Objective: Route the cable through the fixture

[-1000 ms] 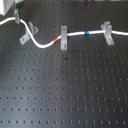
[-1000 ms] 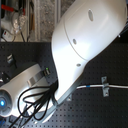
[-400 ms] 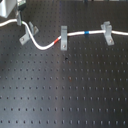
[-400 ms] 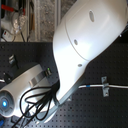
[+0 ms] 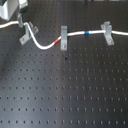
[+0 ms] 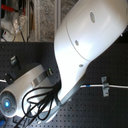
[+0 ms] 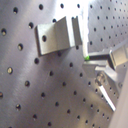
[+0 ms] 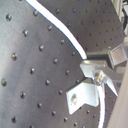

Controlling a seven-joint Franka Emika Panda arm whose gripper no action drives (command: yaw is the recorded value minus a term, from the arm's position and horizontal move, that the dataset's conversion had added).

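Note:
The white cable [image 5: 75,35] runs from the first exterior view's left edge to its right edge. Its red band [image 5: 56,41] lies just before the middle square clip and its blue band [image 5: 86,33] just after it. The fixture [image 5: 24,36], a grey clip turned diagonally, stands at the far left. My gripper [image 5: 21,21] hangs just above and behind the fixture, shut on the cable. In the second wrist view the cable [image 8: 55,25] enters the gripper [image 8: 100,76] and passes close beside the fixture [image 8: 82,97]. The first wrist view shows the fixture [image 7: 55,36] next to the gripper [image 7: 100,75].
Two square-facing grey clips [image 5: 63,38] [image 5: 106,33] carry the cable over the black perforated board [image 5: 70,90]. In the second exterior view the white arm [image 6: 85,45] fills most of the picture. One clip [image 6: 104,86] and the blue band [image 6: 86,86] show beside it.
The arm has shifted only slightly. The cable stays in the gripper and its loop by the diagonal clip looks about the same.

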